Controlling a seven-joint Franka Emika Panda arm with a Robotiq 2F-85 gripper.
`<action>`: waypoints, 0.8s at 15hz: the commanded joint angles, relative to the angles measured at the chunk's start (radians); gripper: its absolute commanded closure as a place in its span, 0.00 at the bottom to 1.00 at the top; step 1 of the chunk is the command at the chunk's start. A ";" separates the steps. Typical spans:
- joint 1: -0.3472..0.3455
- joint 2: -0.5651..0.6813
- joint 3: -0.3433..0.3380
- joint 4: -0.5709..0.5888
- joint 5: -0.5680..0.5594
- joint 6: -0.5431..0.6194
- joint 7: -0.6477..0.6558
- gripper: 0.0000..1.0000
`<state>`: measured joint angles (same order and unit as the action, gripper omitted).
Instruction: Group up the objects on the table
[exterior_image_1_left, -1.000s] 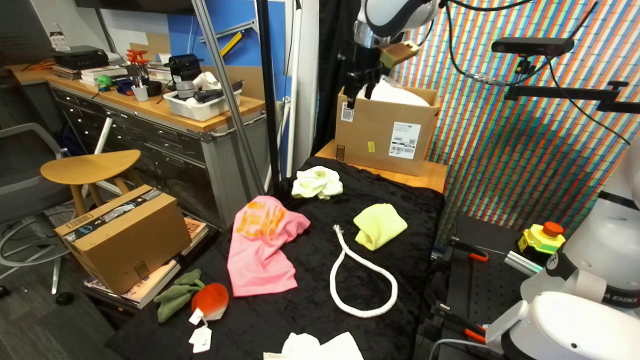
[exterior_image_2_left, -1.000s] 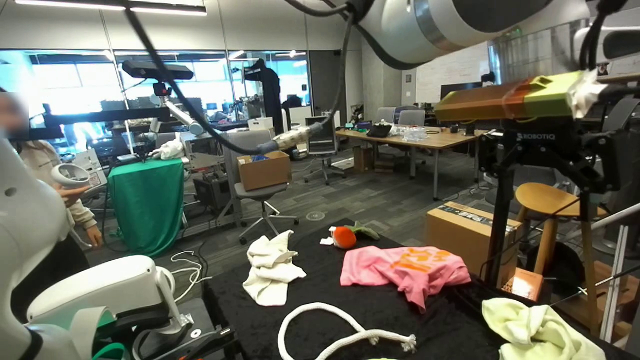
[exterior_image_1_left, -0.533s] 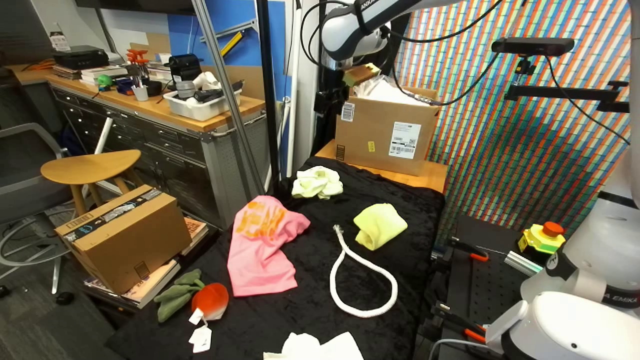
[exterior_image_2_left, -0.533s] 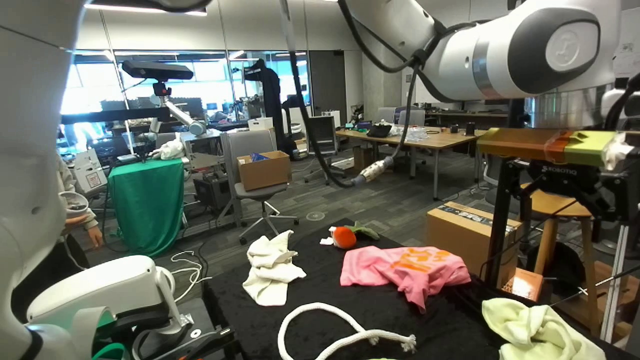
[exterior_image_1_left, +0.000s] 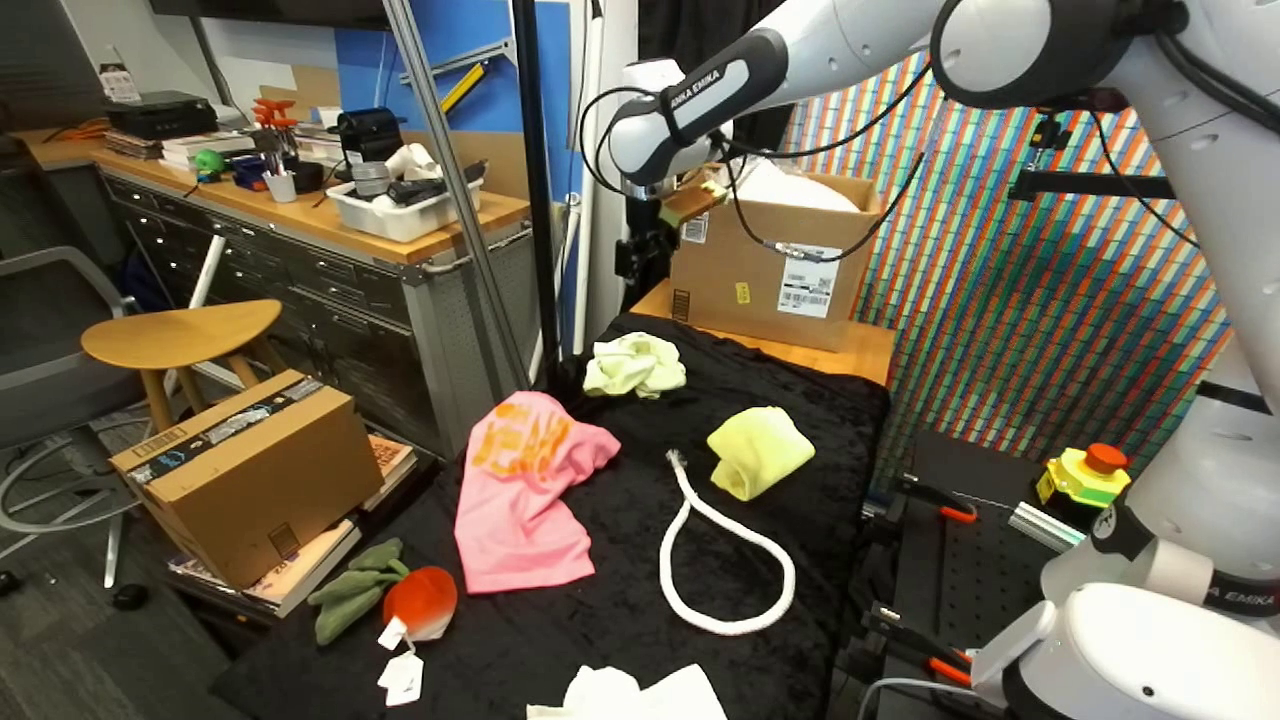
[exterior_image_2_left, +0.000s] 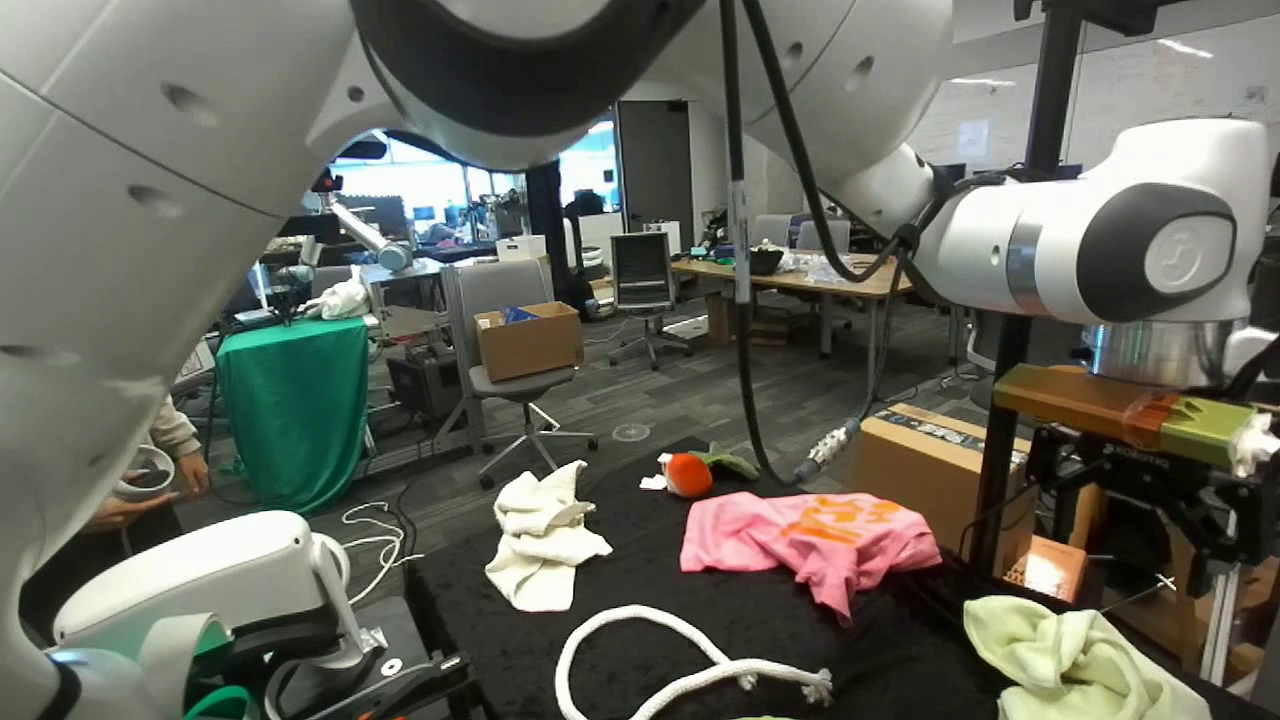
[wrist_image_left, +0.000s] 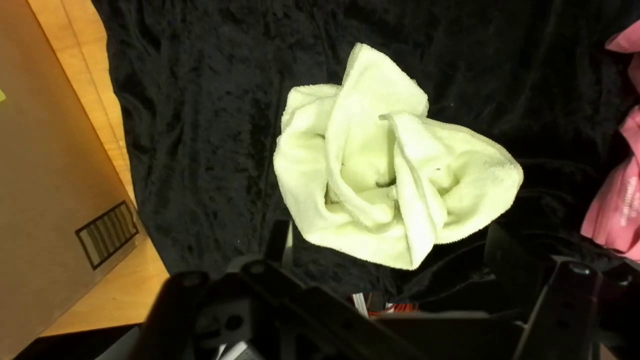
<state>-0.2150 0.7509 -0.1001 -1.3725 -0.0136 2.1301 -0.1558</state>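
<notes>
1. Six objects lie scattered over the black-fabric-covered tabletop (exterior_image_1_left: 620, 630), each apart from the rest.
2. Nearest the tool (wrist_image_left: 386, 245) is the pale yellow-green crumpled cloth (wrist_image_left: 365, 145), bunched in loose swirls.
3. The tool stands wide, its jaws well apart; it hangs pointing down, higher than that cloth, which shows ahead of the jaws in the wrist view.
4. Bright yellow folded cloth (exterior_image_1_left: 760, 452): just beside the thick white rope (exterior_image_1_left: 735, 628), which bends into a teardrop loop with a frayed tip.
5. Pink cloth (exterior_image_1_left: 525, 510) with an orange print, wrinkled and partly spread: near that frayed tip; part of it enters at the wrist view's right edge.
6. Creamy white cloth (exterior_image_2_left: 543, 540), rumpled: the rope lies between it and the yellow cloth.
7. Round orange-red plush vegetable (exterior_image_1_left: 420, 600) with green leaves and white tags: just beside one corner of the pink cloth.
8. Large brown cardboard box (exterior_image_1_left: 712, 270) with a white label: on a strip of bare wood (exterior_image_1_left: 868, 350), near the crumpled cloth.
9. White-and-grey robot arm (exterior_image_1_left: 840, 50) stretches through both exterior views, carrying the tool at its end.
</notes>
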 joint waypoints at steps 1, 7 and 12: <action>-0.027 0.133 0.028 0.165 0.026 -0.071 -0.019 0.00; -0.066 0.287 0.073 0.330 0.062 -0.115 -0.045 0.00; -0.073 0.400 0.066 0.470 0.056 -0.180 -0.025 0.00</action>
<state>-0.2765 1.0526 -0.0379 -1.0597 0.0259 2.0178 -0.1761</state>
